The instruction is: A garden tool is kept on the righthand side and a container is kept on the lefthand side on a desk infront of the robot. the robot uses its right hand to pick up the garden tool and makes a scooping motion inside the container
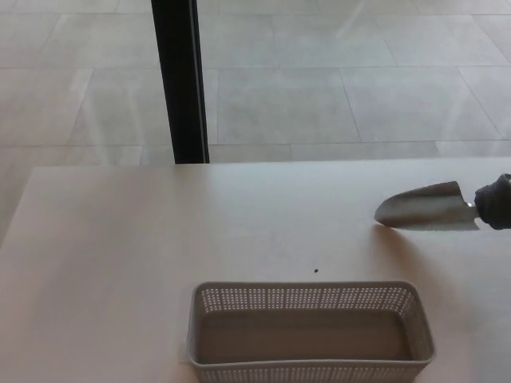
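Trowel: the garden trowel point(423, 207) is sitting at the right edge of the frame, at mid height, its metal blade showing and its handle running out of the picture.
Trowel axis: the blade is lying close to level across the picture, its tip pointing toward picture left and its handle end toward the right edge.
Trowel height: the tip seems to be touching or just clearing the desk point(120, 255); which of the two cannot be told.
Right hand: the robot's right hand point(496, 202) is out of view beyond the right edge, gripping the trowel.
Left hand: no part of it is showing.
Container: the perforated plastic basket point(311, 331) is standing at the bottom centre of the frame, its long side running left to right, and it is looking empty.
Key relation: the basket is lying down and to the left of the blade tip, well apart from it, with bare desk between them.
Nearer hand: the right hand is the only one near the work, and it is already holding the tool.
Next move, as a judgement: the blade is needing to travel toward the lower left and tip down over the basket's far rim before any scoop can begin.
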